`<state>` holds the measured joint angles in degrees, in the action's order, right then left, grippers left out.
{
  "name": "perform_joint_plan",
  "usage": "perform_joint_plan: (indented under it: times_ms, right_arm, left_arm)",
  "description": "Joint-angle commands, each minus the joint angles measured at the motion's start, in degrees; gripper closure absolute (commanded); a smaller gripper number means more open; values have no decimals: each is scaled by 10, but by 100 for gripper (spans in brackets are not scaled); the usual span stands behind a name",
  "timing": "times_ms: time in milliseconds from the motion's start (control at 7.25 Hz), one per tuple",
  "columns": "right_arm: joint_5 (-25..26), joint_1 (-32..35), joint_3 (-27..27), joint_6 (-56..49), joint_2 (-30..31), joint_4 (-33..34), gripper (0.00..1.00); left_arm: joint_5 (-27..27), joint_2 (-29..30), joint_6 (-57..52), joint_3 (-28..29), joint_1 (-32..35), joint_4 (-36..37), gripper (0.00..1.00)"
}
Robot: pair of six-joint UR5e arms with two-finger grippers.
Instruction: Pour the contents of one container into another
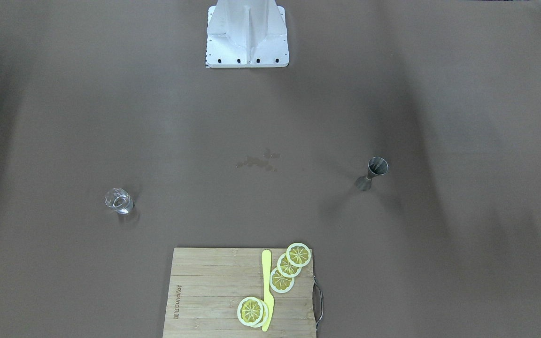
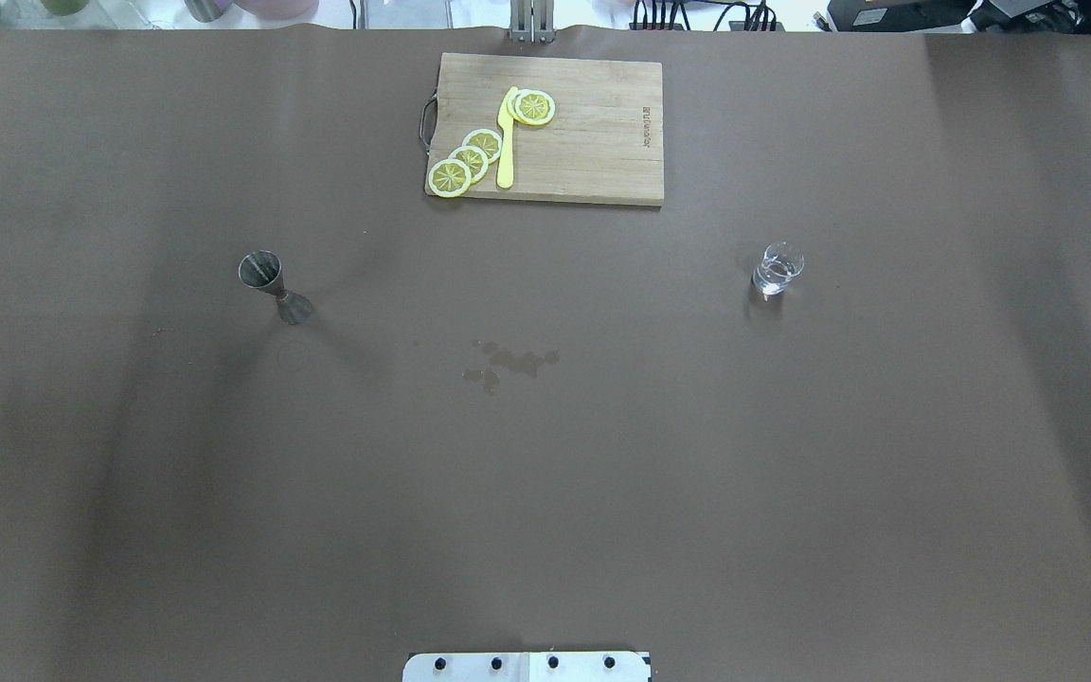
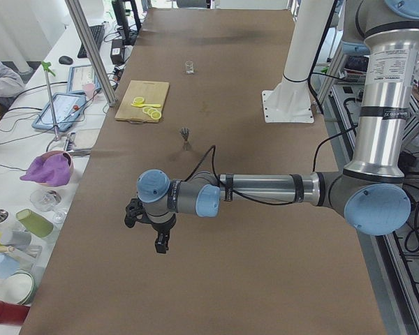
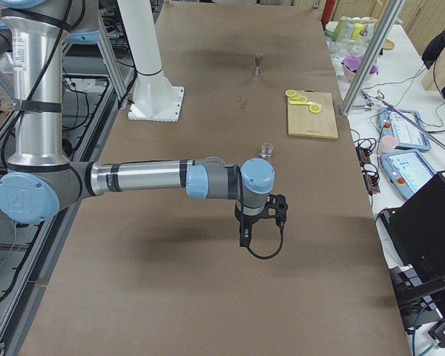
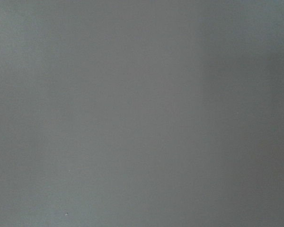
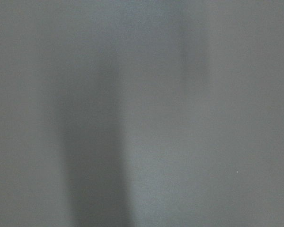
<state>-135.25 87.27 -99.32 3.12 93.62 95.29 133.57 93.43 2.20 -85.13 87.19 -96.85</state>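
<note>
Glass, seemingly part-full, well apart from jigger

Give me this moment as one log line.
phase: pre-grasp | glass: upright, right side, free | jigger: upright, left side, free | left gripper: over bare table, jaws unclear | right gripper: same

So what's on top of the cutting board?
Lemon slices and a yellow knife lie on the cutting board. The slices overlap, so their exact count is hidden.
</note>
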Motion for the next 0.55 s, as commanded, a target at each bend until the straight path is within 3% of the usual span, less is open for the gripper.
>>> perform_joint_plan:
  times_ms: [0,414]
  right_arm:
    - [1,0,-2,-2,0,-1,0]
    - [1,0,4,-3,0,0,0]
  left_arm:
    - [-1,0,0,1,0,-1,1]
    - [-1,0,-1,6,0,-5,1]
